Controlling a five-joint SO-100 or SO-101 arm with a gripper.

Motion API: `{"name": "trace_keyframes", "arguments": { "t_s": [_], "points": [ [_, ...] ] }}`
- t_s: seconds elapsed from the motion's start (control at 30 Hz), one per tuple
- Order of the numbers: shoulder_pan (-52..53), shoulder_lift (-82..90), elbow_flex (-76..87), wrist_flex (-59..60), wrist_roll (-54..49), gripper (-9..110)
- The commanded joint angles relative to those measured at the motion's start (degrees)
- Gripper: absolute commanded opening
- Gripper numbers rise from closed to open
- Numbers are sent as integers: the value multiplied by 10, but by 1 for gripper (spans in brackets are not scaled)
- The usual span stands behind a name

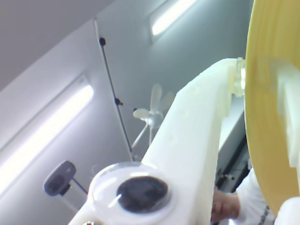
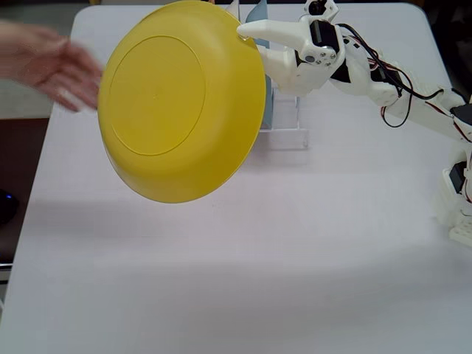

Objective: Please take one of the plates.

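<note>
The glossy yellow plate [image 2: 181, 99] hangs in the air above the white table [image 2: 295, 258], tilted so its underside and base ring face the fixed camera. My white gripper [image 2: 247, 33] is shut on its upper right rim, with the arm reaching in from the right. In the wrist view the plate [image 1: 272, 93] fills the right edge, and my gripper [image 1: 240, 77] clamps it there; one broad white finger [image 1: 192, 140] runs up to the rim.
A person's hand [image 2: 51, 66] hovers at the left of the table, close to the plate. A clear rack [image 2: 287, 129] with a blue piece [image 2: 258, 13] stands behind the plate. The wrist camera looks up at ceiling lights [image 1: 47, 131].
</note>
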State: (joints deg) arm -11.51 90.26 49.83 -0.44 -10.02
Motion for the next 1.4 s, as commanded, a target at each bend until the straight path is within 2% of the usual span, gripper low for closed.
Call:
{"name": "trace_keyframes", "arguments": {
  "t_s": [0.0,0.77,0.9,1.0,1.1,1.37],
  "points": [
    [-8,10,-11,-18,-2,0],
    [-13,10,-12,-18,0,0],
    [-13,10,-12,-18,11,13],
    [-13,10,-12,-18,7,31],
    [-13,10,-12,-18,5,42],
    [-13,10,-12,-18,7,44]
  ]
}}
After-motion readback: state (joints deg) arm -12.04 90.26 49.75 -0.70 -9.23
